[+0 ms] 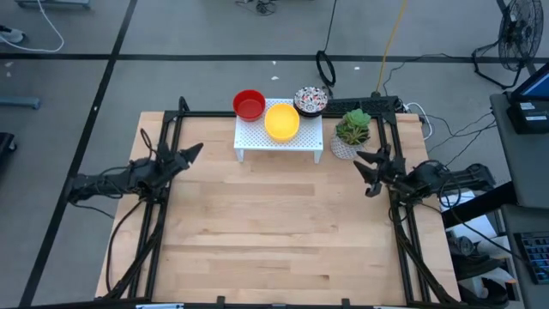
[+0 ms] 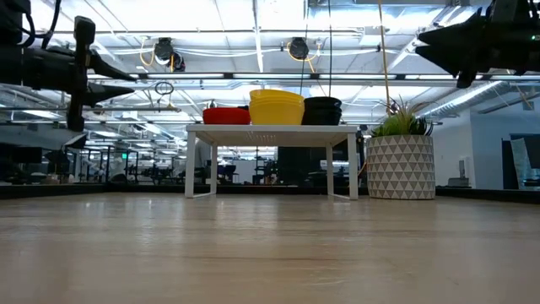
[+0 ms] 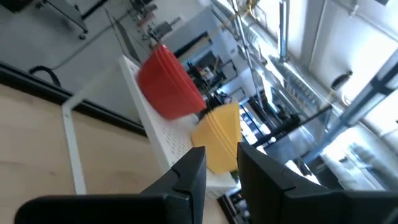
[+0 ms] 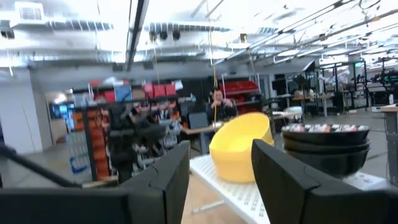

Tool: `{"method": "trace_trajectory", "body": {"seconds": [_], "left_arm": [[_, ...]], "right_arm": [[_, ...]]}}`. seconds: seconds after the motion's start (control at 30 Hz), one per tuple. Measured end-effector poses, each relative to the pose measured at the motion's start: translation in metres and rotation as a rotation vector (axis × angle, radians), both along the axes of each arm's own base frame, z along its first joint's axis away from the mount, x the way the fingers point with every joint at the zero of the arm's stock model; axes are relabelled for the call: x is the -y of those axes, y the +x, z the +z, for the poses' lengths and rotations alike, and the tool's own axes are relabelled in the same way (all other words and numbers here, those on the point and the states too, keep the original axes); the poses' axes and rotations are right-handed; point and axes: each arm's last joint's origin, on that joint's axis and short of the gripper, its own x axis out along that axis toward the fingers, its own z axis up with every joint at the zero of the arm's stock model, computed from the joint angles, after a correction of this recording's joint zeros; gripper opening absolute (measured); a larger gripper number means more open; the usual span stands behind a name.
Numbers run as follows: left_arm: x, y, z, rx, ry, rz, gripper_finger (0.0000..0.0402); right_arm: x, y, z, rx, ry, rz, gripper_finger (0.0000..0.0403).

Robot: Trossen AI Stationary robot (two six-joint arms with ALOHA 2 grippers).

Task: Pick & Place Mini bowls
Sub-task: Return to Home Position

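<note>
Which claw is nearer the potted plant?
Right. The right claw is close beside the potted plant; the left claw is far across the table, past the rack.

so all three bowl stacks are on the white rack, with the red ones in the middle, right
No. All three stacks are on the white rack, but the yellow bowls are in the middle; the red bowls sit at one end. The high view shows it.

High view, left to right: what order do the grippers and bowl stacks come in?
left gripper → red bowls → yellow bowls → speckled bowls → right gripper
</note>
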Motion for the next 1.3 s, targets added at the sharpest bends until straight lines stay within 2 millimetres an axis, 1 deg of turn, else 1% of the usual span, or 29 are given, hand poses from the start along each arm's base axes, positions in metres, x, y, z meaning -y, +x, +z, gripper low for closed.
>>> {"method": "trace_trajectory", "body": {"seconds": [0.1, 0.23, 0.67, 1.0, 1.3], "left_arm": [[-0.003, -0.001, 0.0, 0.0, 0.0, 0.034, 0.0093], [-0.007, -0.002, 0.0, 0.0, 0.0, 0.075, 0.0093], [-0.014, -0.005, 0.0, 0.0, 0.0, 0.165, 0.0093], [-0.017, -0.006, 0.0, 0.001, 0.0, 0.194, 0.0093], [-0.017, -0.006, 0.0, 0.001, 0.0, 0.194, 0.0093]], "right_arm": [[0.002, -0.004, 0.003, 0.042, 0.007, -0.018, 0.016], [0.006, -0.005, 0.005, 0.062, 0.009, -0.061, 0.016], [0.021, -0.007, 0.003, 0.048, 0.003, -0.24, 0.016], [0.031, -0.01, 0.003, 0.049, 0.0, -0.355, 0.016], [0.034, -0.011, 0.003, 0.049, -0.001, -0.392, 0.016]]}}
